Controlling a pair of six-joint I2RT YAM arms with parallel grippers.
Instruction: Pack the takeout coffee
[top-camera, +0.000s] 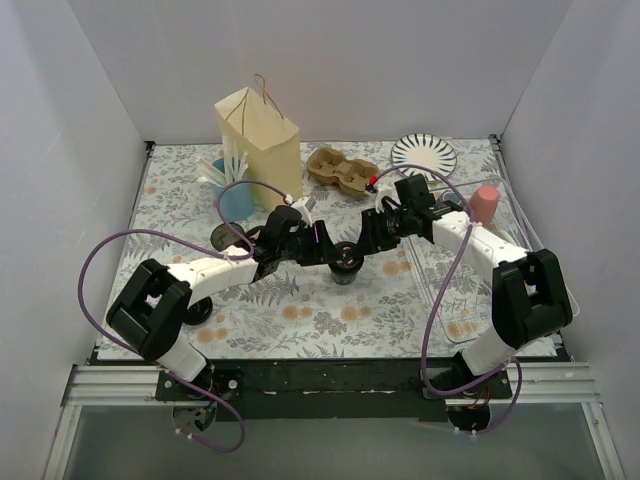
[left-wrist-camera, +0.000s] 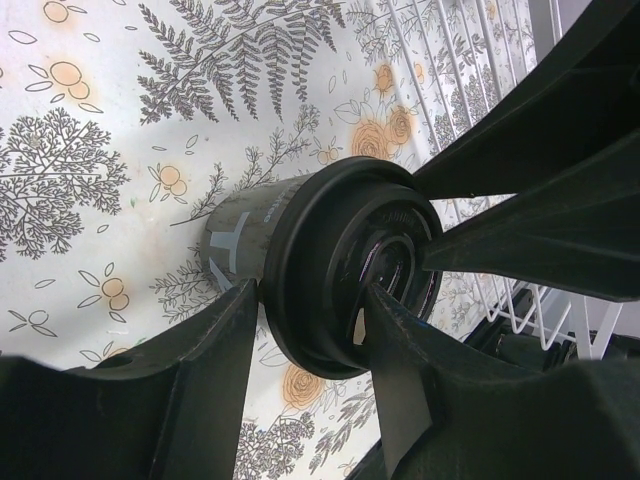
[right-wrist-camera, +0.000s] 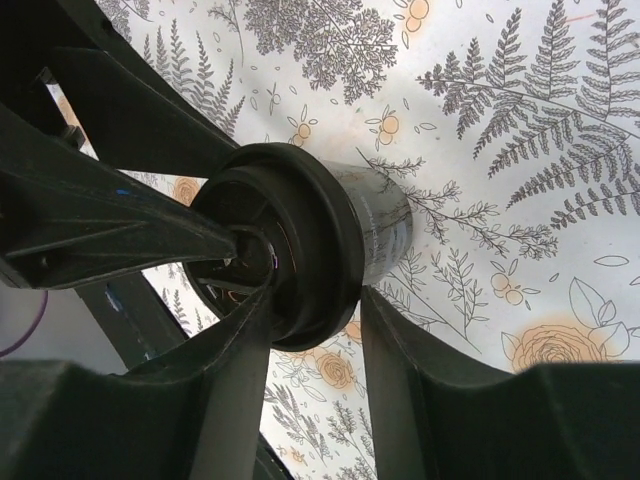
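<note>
The takeout coffee (top-camera: 347, 264), a small dark cup with a black lid, stands upright on the floral cloth mid-table. My left gripper (top-camera: 326, 252) reaches it from the left and my right gripper (top-camera: 370, 240) from the right. In the left wrist view the cup (left-wrist-camera: 240, 235) lies between my left gripper (left-wrist-camera: 310, 300)'s fingers: one finger is against the outside of the lid rim, the other rests on the lid top. In the right wrist view my right gripper (right-wrist-camera: 315, 300) is closing on the opposite side of the cup (right-wrist-camera: 385, 225) the same way.
A tall paper bag (top-camera: 258, 125) stands at the back left, with a blue cup of white utensils (top-camera: 236, 198) in front of it. A cardboard carrier (top-camera: 340, 170) and striped plate (top-camera: 424, 155) sit behind. A wire rack (top-camera: 470, 275) holds a pink object (top-camera: 485, 203). A flat black lid (top-camera: 224, 238) lies left.
</note>
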